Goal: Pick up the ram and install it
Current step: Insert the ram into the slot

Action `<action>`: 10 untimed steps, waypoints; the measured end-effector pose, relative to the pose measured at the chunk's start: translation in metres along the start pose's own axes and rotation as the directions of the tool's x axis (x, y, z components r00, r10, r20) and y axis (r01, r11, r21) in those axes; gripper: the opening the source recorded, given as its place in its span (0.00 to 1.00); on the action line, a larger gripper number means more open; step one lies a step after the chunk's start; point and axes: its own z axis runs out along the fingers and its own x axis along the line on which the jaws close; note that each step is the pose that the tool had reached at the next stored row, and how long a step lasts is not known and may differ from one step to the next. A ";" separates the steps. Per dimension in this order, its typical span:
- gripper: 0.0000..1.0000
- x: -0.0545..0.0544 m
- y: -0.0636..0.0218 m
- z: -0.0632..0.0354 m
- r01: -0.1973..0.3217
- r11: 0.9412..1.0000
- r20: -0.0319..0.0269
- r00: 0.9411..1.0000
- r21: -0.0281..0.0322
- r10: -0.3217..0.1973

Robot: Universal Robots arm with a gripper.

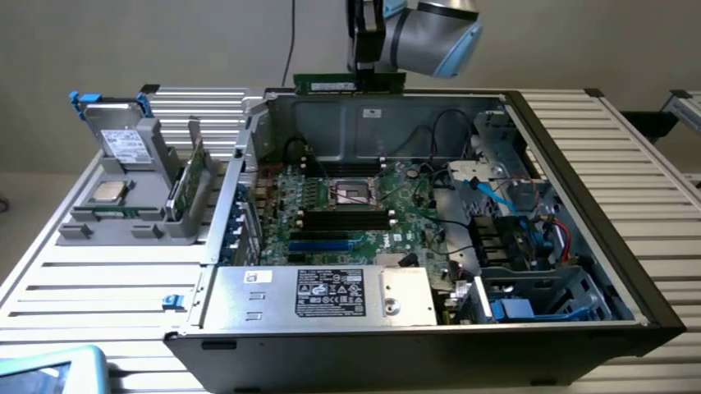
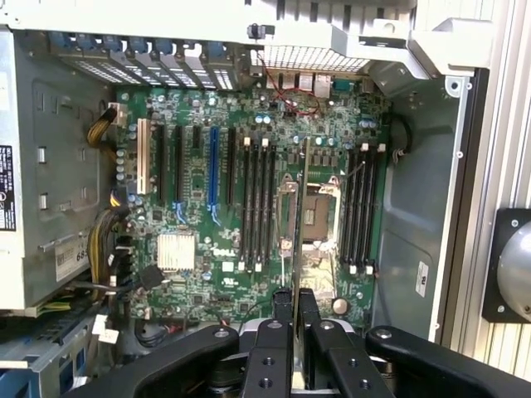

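From my station I see the tool [image 1: 367,80] pressed together on the ram [image 1: 323,84], a long, narrow green circuit-board stick with dark chips. It pinches the stick near the middle of its length and holds it level and on edge. In the exterior view the ram hangs at twelve o'clock of the open black computer case [image 1: 613,271], above the case's rear wall and well apart from the large green motherboard [image 1: 328,213] inside.

In the wrist view the tool [image 2: 296,300] has its two dark fingers [image 2: 282,332] closed on either face of the ram [image 2: 301,215]. The stick shows edge-on as a thin line over the motherboard [image 2: 199,274]. That line runs along one edge of the square silver processor socket [image 2: 319,211], between two banks of long black memory slots [image 2: 257,199].

In the exterior view, a silver power-supply box with a dark label [image 1: 328,295] sits at six o'clock inside the case. At nine o'clock of the case, a grey plastic holder [image 1: 121,222] stands on the slatted metal bench [image 1: 66,287]. A small square silver processor chip [image 1: 107,193] lies in the holder.
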 end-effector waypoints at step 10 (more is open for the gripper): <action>0.15 0.003 0.0012 0.0167 0.000 1.000 0.000 1.000 0.000 0.000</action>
